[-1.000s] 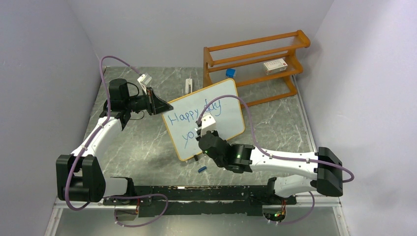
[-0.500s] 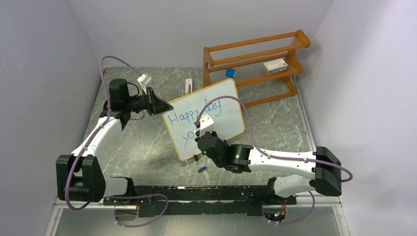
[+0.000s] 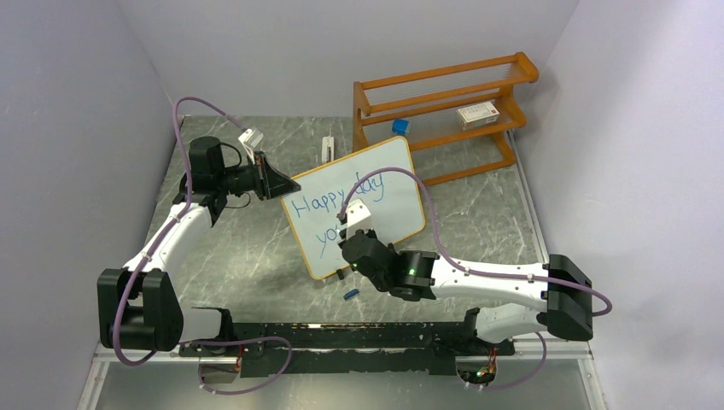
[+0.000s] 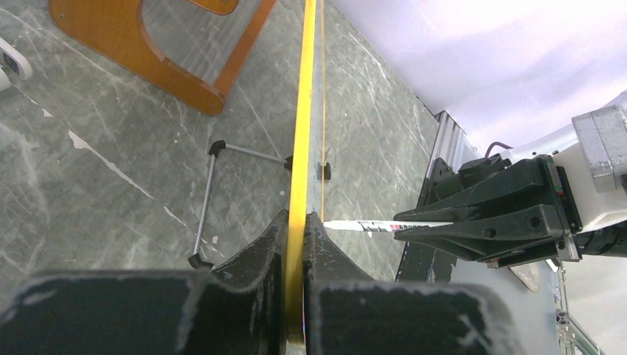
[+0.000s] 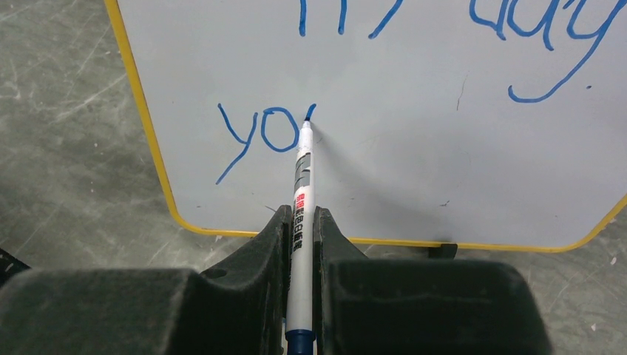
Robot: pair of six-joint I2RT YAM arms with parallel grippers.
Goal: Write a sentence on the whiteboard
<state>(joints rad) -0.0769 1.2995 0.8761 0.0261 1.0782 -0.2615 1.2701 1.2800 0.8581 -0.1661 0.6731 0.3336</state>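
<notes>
Quick update: in the top view, the right wrist has crept a touch toward 9 o'clock over the last second. Nothing else has budged. The whiteboard stands in the same spot mid-table, propped on its feet with its face turned toward the arms, and the orange rack sits behind it at 1 o'clock.

The left gripper is still clamped on the board's frame at the 9 o'clock end, jaws pinching the yellow edge between them. The right gripper has its jaws squeezed on the marker, which points toward 12 o'clock in the wrist view with its tip on the board.

The sentence has its top line done, "Happy day". The lower line reads "yo" plus a short fresh tick right at the tip. So that little shift looks to me like the start of the next letter, probably a "u". I'd say there's still a fair bit of writing left.
</notes>
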